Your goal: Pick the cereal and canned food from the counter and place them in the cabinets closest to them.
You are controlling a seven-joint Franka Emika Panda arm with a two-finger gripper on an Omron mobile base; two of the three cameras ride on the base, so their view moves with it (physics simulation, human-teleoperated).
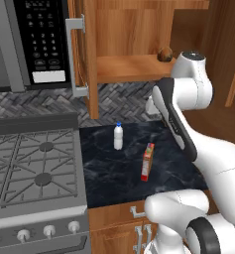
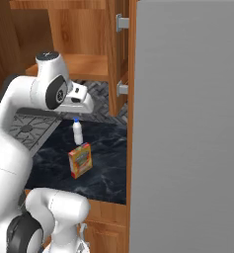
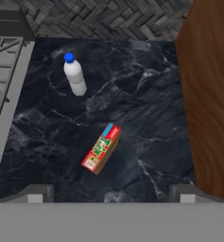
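Black marbled counter [image 1: 114, 173] fills the space in front of you, and the cereal box [image 1: 147, 161] stands upright near its middle. You've got the white bottle [image 1: 118, 136] with the blue cap just behind it, toward the herringbone wall [image 1: 119, 99], the two apart. Left of the counter sits the stove [image 1: 34, 168]. Overhead, the wooden cabinet [image 1: 134, 67] hangs open, a small brown object on its shelf. Your gripper [image 3: 111, 194] hovers high over the counter, fingers [image 3: 35, 193] spread wide with nothing between them.
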